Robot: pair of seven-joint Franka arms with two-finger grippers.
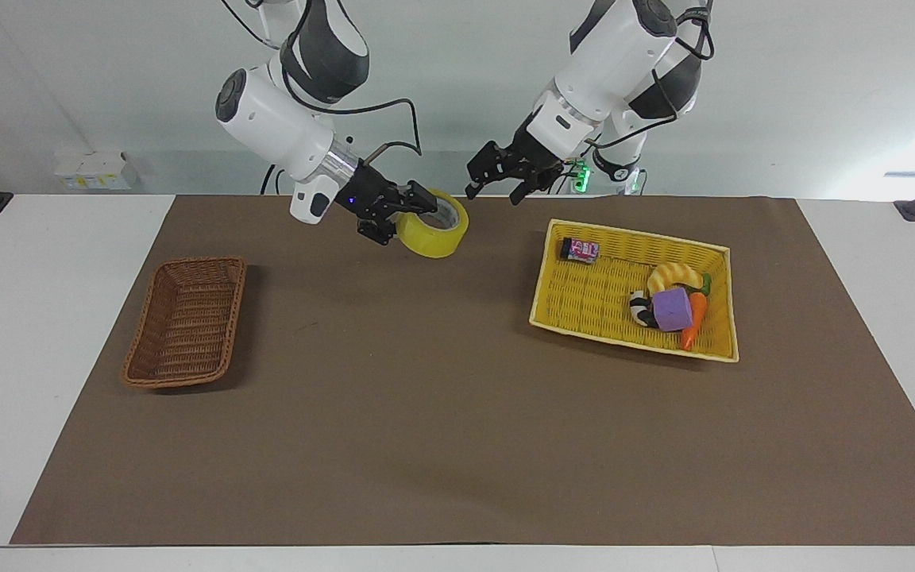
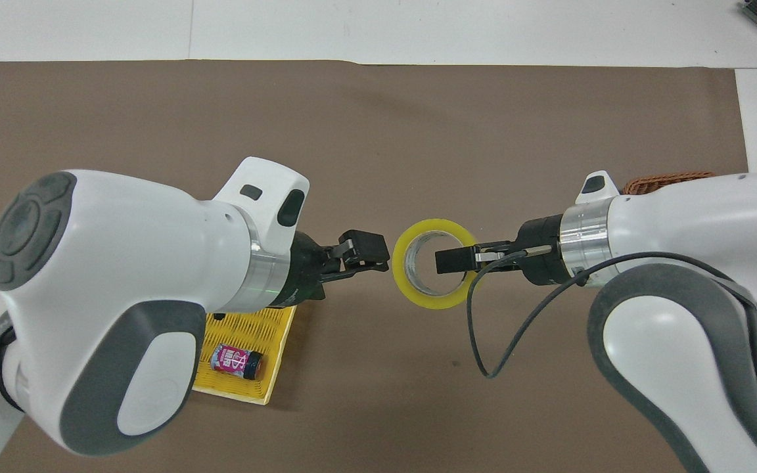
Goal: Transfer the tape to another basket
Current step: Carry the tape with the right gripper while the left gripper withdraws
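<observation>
Yellow tape [image 1: 431, 232] with pale core, brown woven basket [image 1: 186, 321], yellow woven tray [image 1: 584, 298].

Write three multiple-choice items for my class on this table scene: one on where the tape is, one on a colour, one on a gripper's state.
1. Where is the tape?
A. in the brown basket
B. held in the air by the right gripper
C. in the yellow basket

2. What colour is the block in the yellow basket?
A. purple
B. green
C. white

3. How is the left gripper?
A. shut on the tape
B. shut on the can
C. open, holding nothing

Answers: 1 B, the right gripper grips the roll's rim above the mat, and the brown basket is empty. 2 A, the block is purple. 3 C, its fingers are spread, apart from the tape.
</observation>
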